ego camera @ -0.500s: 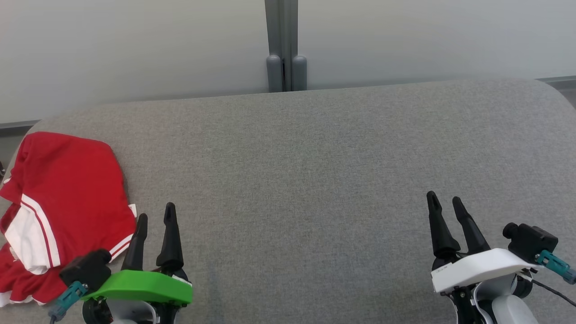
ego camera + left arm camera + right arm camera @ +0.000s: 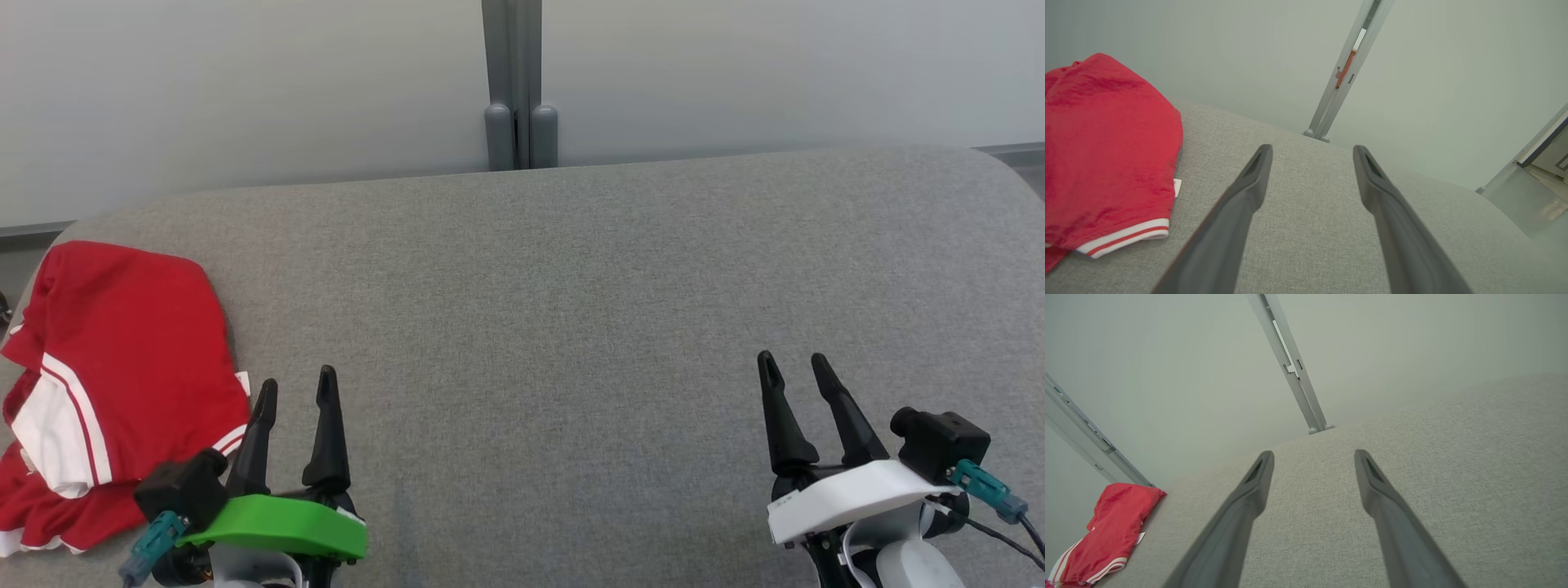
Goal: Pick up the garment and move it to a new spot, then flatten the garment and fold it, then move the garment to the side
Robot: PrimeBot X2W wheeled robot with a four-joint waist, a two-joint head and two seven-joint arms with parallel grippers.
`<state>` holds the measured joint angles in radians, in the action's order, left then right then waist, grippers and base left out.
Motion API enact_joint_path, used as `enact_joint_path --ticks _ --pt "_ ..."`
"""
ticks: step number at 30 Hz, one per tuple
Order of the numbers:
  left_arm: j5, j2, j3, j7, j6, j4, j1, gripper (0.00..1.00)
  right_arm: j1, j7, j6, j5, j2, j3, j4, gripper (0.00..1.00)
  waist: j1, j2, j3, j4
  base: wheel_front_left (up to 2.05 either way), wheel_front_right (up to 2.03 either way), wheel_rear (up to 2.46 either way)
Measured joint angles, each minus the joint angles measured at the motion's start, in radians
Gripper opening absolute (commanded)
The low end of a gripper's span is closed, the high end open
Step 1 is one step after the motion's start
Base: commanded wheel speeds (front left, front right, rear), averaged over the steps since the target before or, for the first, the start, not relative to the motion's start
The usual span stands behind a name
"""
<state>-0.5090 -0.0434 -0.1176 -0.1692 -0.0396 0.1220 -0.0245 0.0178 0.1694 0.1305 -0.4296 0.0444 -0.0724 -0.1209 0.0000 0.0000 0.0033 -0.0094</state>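
The garment (image 2: 122, 367) is red with white stripes and lies folded at the far left edge of the grey cushioned surface (image 2: 555, 327). It also shows at the left of the left wrist view as the garment (image 2: 1106, 155), and small at the lower left of the right wrist view as the garment (image 2: 1110, 535). My left gripper (image 2: 295, 388), with its green wrist cover, hovers open just right of the garment, nothing between its fingers. My right gripper (image 2: 792, 363), white-covered, is open over bare fabric at the lower right.
Behind the cushioned surface stands a pale wall with a grey vertical post (image 2: 514, 82) at its middle. The surface's rounded corners fall away at the far left and far right. A second frame post (image 2: 1090, 437) stands behind the garment.
Both grippers have drifted slightly inward: the left one a little to the right and the right one a little to the left. The garment lies as before.
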Motion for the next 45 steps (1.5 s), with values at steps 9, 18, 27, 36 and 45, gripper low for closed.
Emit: enact_joint_path --ticks 9,18,27,36,45 --pt "0.075 -0.001 -0.010 -0.019 -0.004 -0.019 0.005 1.00 -0.005 0.019 0.000 0.074 0.001 -0.002 0.005 1.00 0.0000 0.0000 -0.001 0.000 0.00 0.00 0.00" --pt "0.133 -0.002 -0.017 -0.039 0.004 -0.007 0.010 1.00 -0.009 0.038 0.000 0.129 0.001 0.000 0.010 1.00 0.0000 0.0000 -0.001 -0.005 0.00 0.00 0.00" --pt "0.176 -0.002 -0.022 -0.058 0.000 0.013 0.012 1.00 -0.012 0.057 0.000 0.181 0.002 0.013 0.012 1.00 0.0000 0.0000 0.000 -0.009 0.00 0.00 0.00" --pt "0.226 -0.003 -0.031 -0.074 -0.002 0.012 0.012 1.00 -0.012 0.074 0.000 0.227 0.003 0.023 0.010 1.00 0.0000 0.0000 -0.001 -0.010 0.00 0.00 0.00" --pt "0.266 -0.003 -0.033 -0.089 0.006 0.013 0.014 1.00 -0.014 0.089 0.000 0.284 0.003 0.014 0.013 1.00 0.0000 0.0000 -0.007 -0.013 0.00 0.00 0.00"
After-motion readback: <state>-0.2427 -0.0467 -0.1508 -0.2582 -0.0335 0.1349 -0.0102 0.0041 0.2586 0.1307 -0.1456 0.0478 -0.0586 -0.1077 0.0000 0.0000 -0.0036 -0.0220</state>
